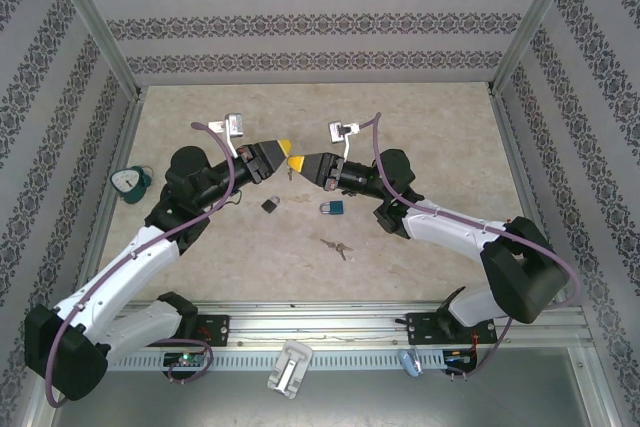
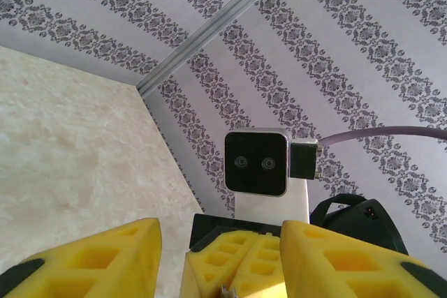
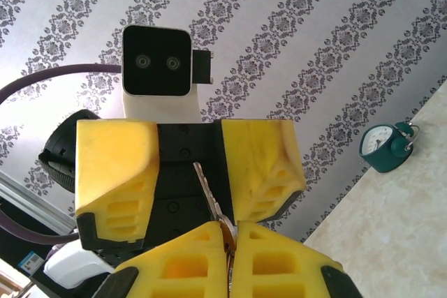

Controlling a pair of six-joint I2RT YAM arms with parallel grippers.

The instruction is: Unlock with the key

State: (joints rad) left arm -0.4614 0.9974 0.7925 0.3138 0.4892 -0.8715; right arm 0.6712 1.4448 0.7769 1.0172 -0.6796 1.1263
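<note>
Right gripper (image 3: 229,235): you're looking at it clamping the key (image 3: 207,193) by the head, fingers pressing together.
Left gripper (image 1: 281,150): fingers standing wide, facing the right gripper nose to nose; the key's blade is sitting between them, touching neither.
Key: hanging above the middle of the table (image 1: 430,127).
Locks: black padlock (image 1: 271,205) and blue padlock (image 1: 332,208) are lying mid-table, spare keys (image 1: 336,246) lying toward the near edge.
</note>
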